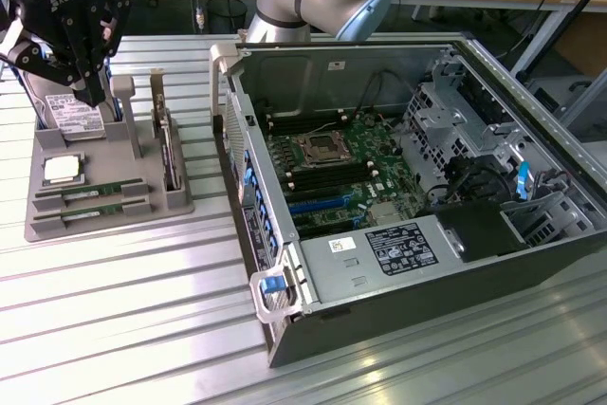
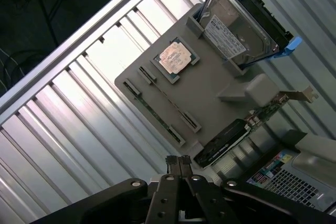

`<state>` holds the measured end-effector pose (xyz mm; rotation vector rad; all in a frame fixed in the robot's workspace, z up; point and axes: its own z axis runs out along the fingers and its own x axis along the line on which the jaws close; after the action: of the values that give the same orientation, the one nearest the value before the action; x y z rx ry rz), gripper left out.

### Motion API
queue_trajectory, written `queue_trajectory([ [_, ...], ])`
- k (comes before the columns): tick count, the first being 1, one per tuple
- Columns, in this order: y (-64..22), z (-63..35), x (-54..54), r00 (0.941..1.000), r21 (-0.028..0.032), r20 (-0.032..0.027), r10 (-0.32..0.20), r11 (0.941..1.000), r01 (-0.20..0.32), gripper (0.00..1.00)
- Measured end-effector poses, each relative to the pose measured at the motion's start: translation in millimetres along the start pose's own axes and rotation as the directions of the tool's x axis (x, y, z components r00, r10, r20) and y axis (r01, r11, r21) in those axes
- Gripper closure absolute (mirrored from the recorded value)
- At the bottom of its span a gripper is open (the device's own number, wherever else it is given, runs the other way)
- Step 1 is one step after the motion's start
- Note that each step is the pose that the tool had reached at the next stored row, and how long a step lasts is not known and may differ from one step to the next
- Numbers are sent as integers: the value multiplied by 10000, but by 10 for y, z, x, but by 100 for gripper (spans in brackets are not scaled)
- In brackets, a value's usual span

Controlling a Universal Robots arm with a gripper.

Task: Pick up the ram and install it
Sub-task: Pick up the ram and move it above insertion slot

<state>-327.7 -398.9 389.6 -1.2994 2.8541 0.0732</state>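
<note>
Two rams lie side by side in the front slots of a grey holder tray [image 1: 114, 217]: one ram [image 1: 93, 193] behind, the other ram [image 1: 95, 211] nearer the tray's front edge. In the wrist view they show edge-on as thin strips, ram [image 2: 155, 111] and ram [image 2: 169, 99], on the tray [image 2: 210, 85]. My black gripper [image 1: 95, 94] hangs above the tray's back end, over the hard drive and well above the rams. Its fingers [image 2: 178, 162] are shut together with nothing between them.
The tray also carries a hard drive [image 1: 71, 119], a square silver processor [image 1: 61, 170] and an upright expansion card [image 1: 169, 154]. To the exterior view's right an open computer case [image 1: 531, 139] lies on the slatted metal table [image 1: 142, 329], with memory slots [image 1: 313, 125] beside the motherboard's socket.
</note>
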Motion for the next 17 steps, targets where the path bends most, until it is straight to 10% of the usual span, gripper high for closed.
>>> queue_trajectory([
  [17,0,0,0,9986,-13,-21,-522,9986,522,90],
])
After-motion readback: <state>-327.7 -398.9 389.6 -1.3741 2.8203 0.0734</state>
